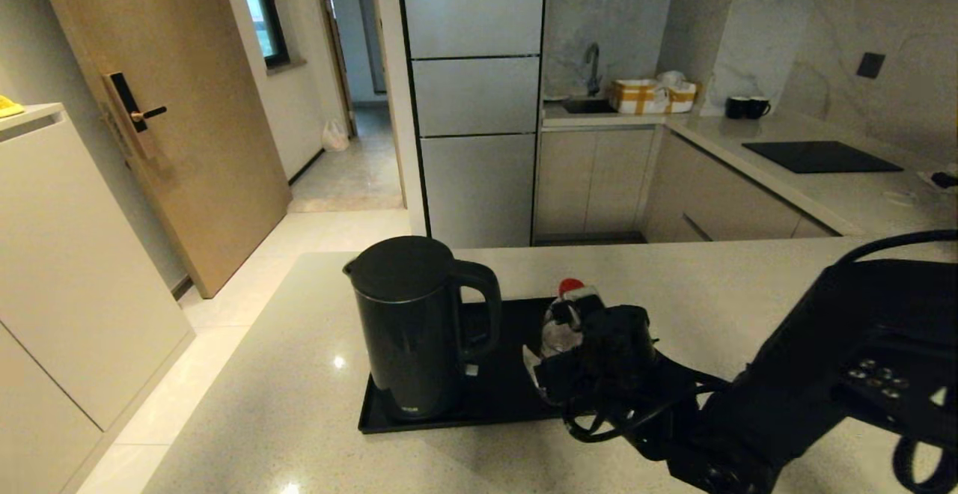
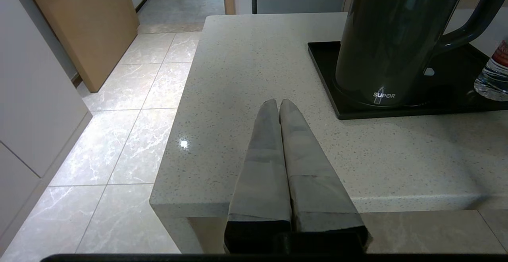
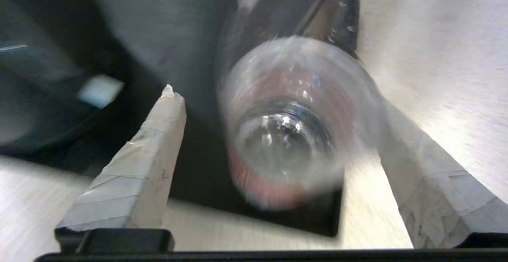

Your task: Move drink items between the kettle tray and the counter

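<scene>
Two drink items sit on the kettle tray: kettle, and beside its handle the water bottle. Right gripper spread wide, bottle between its fingers, nothing gripped. Bottle looks light, thin-walled, slippery; take mid-body. Counter past the tray's far side lies open. Left gripper closed, empty, before the kettle.

The kettle bears the white word "SUPOR" low on its body, beneath a small white logo mark. Nothing else is legible.
</scene>
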`<state>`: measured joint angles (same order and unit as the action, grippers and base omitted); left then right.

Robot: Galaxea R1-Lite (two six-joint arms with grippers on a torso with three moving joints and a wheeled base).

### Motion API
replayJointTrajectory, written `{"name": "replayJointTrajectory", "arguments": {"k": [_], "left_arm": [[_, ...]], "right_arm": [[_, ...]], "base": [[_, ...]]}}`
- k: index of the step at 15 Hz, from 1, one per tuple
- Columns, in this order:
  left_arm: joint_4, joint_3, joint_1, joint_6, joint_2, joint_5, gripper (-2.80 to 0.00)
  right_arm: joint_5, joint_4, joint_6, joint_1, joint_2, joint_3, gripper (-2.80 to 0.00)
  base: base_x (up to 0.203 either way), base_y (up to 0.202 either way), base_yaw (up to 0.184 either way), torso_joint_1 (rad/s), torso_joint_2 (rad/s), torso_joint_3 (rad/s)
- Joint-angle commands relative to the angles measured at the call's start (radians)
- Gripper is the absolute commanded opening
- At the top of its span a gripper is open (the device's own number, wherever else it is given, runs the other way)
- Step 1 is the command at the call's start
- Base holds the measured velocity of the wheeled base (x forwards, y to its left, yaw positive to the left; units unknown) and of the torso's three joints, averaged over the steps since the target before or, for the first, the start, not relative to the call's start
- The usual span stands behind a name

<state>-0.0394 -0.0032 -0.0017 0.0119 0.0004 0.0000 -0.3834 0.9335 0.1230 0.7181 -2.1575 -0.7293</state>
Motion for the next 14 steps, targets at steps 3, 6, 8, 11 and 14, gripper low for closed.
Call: {"name": "replayJointTrajectory", "arguments": {"k": [3, 6, 8, 11, 14], "left_arm": [[-0.001, 0.0, 0.0, 0.0, 0.0, 0.0, -2.8], [-0.001, 0.0, 0.0, 0.0, 0.0, 0.0, -2.8], [-0.001, 0.0, 0.0, 0.0, 0.0, 0.0, -2.8], [-0.001, 0.0, 0.0, 0.0, 0.0, 0.0, -2.8], [-0.001, 0.0, 0.0, 0.0, 0.0, 0.0, -2.8]], "right_arm": [[0.022, -0.168, 0.005, 0.013, 0.312, 0.077, 0.0], [0.019, -0.287, 0.029, 0.015, 0.514, 0.109, 0.0], [0.003, -0.441, 0.044, -0.008, 0.726, 0.105, -2.8], [-0.023, -0.833, 0.055, -0.137, 1.066, 0.043, -2.8], [-0.096, -1.238, 0.062, -0.276, 1.305, -0.074, -2.8]], "base": [[0.0, 0.0, 0.0, 0.0, 0.0, 0.0], [0.0, 0.0, 0.0, 0.0, 0.0, 0.0], [0.0, 0.0, 0.0, 0.0, 0.0, 0.0], [0.0, 0.0, 0.0, 0.0, 0.0, 0.0], [0.0, 0.0, 0.0, 0.0, 0.0, 0.0]]}}
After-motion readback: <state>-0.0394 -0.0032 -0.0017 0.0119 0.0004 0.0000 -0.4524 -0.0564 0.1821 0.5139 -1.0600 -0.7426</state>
